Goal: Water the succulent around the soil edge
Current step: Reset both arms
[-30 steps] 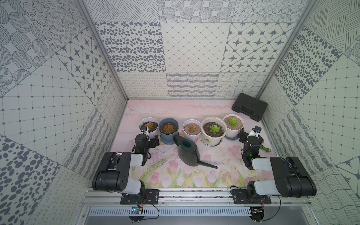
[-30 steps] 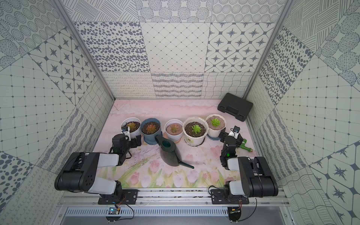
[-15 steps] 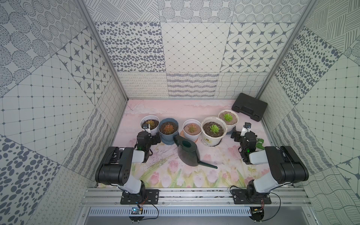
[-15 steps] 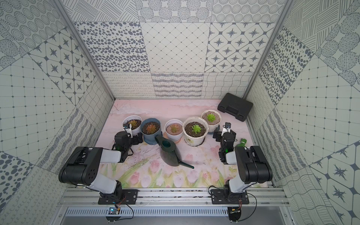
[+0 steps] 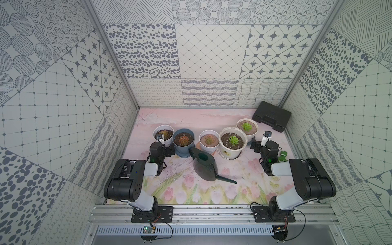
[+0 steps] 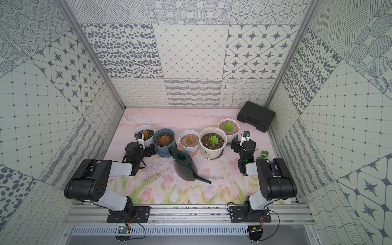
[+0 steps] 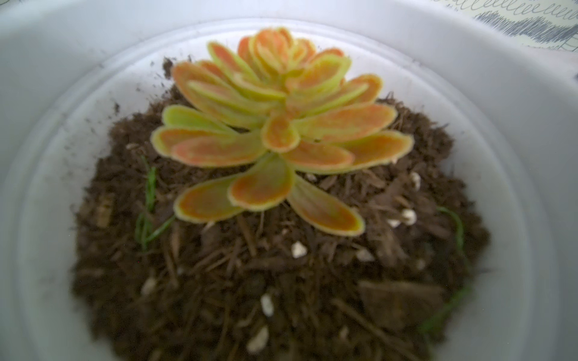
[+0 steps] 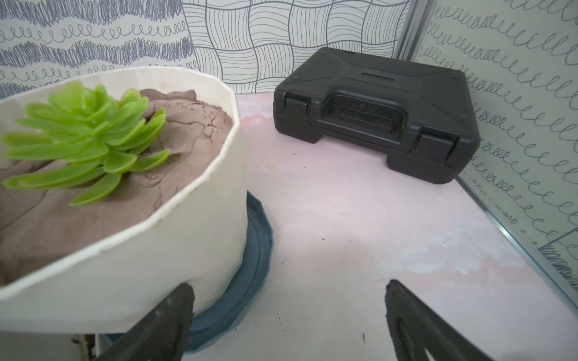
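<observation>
R gripper (image 8: 287, 289) & L gripper (image 5: 169, 151) both gape wide, empty, prob. because can (image 5: 204, 167) sits ungrabbed, apart from succulent (image 5: 246, 126).

- succulent (image 8: 84, 137): bright green rosette
- tan soil (image 8: 194, 125): smooth light brown with fine cracks
- fluted pot (image 8: 175, 250): white; saucer (image 8: 253, 265) under it is blue-grey
- watering can (image 5: 204, 167): dark green
- case (image 5: 271, 115): black
- surface (image 5: 184, 118): pale pink, with a tulip-and-grass print on the near side
- walls (image 5: 212, 53): off-white tiles patterned in grey dots, stars, grids and waves
- round pot (image 5: 180, 151): blue-grey; red-orange rosette (image 5: 182, 139) inside
- left wrist view: edged rosette (image 7: 278, 134) is orange with yellow-green rims; dark soil (image 7: 281, 281) is brown with white specks; plain pot (image 7: 47, 187) is white
</observation>
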Action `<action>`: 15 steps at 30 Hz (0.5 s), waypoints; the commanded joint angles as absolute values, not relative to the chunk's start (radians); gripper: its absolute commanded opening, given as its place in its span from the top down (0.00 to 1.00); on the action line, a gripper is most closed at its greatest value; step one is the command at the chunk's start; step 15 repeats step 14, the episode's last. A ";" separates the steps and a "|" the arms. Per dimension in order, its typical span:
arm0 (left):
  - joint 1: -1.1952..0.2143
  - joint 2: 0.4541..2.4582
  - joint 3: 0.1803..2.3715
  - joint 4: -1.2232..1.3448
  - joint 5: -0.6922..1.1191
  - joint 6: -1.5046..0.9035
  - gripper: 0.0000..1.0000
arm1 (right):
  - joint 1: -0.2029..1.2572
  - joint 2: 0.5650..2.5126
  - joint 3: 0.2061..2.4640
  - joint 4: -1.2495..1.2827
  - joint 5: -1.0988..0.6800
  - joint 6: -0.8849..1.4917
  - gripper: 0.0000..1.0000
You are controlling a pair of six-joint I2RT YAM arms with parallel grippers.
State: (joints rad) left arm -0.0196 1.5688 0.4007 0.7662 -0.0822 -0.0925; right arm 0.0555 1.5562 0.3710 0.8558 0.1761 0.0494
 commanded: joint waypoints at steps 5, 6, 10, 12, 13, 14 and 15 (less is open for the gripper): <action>-0.025 1.570 0.416 0.829 -0.011 -0.058 0.01 | 0.060 1.549 0.390 0.868 0.183 0.061 0.03; -0.027 1.571 0.416 0.829 -0.011 -0.058 0.01 | 0.060 1.548 0.393 0.863 0.181 0.058 0.03; -0.027 1.570 0.417 0.829 -0.011 -0.058 0.01 | 0.062 1.550 0.399 0.854 0.177 0.057 0.02; -0.027 1.571 0.416 0.829 -0.011 -0.058 0.00 | 0.063 1.549 0.395 0.861 0.178 0.055 0.02; -0.029 1.571 0.416 0.830 -0.012 -0.058 0.00 | 0.063 1.549 0.394 0.861 0.178 0.054 0.03; -0.026 1.571 0.416 0.829 -0.012 -0.058 0.01 | 0.064 1.549 0.393 0.863 0.175 0.050 0.02; -0.026 1.571 0.416 0.829 -0.012 -0.058 0.01 | 0.064 1.549 0.393 0.863 0.175 0.050 0.02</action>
